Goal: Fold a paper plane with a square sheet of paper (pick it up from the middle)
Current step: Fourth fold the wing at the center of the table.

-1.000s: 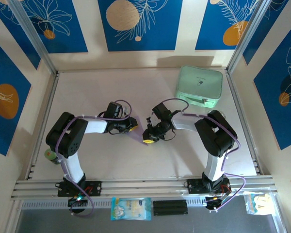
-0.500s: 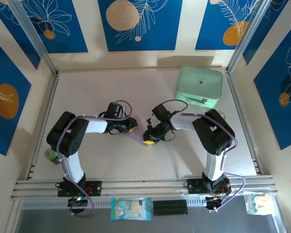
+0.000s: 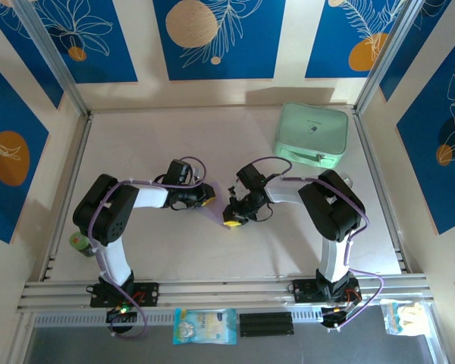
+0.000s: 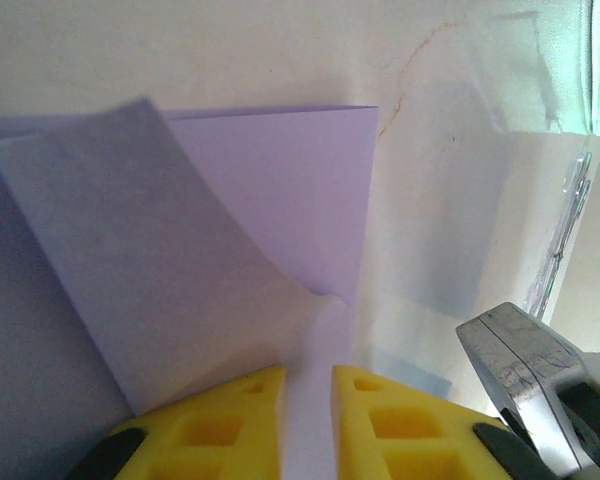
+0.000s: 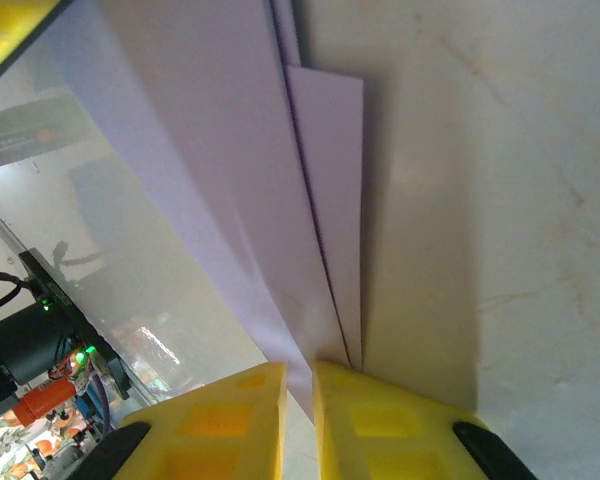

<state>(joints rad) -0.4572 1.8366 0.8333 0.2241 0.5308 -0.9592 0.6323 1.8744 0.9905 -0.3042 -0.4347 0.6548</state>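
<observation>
A fold is judged in hand: the sheet of paper (image 4: 260, 200) lies mid-worktop (image 3: 174, 136) under the left claw (image 4: 308, 390) and, seemingly, the right claw (image 5: 298, 385); careful edge alignment is called for next

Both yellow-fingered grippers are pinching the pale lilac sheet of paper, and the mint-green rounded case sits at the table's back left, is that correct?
No: the mint-green rounded case sits at the back right of the table, as the top external view shows. The left gripper and right gripper do not pinch the pale lilac sheet of paper.
</observation>
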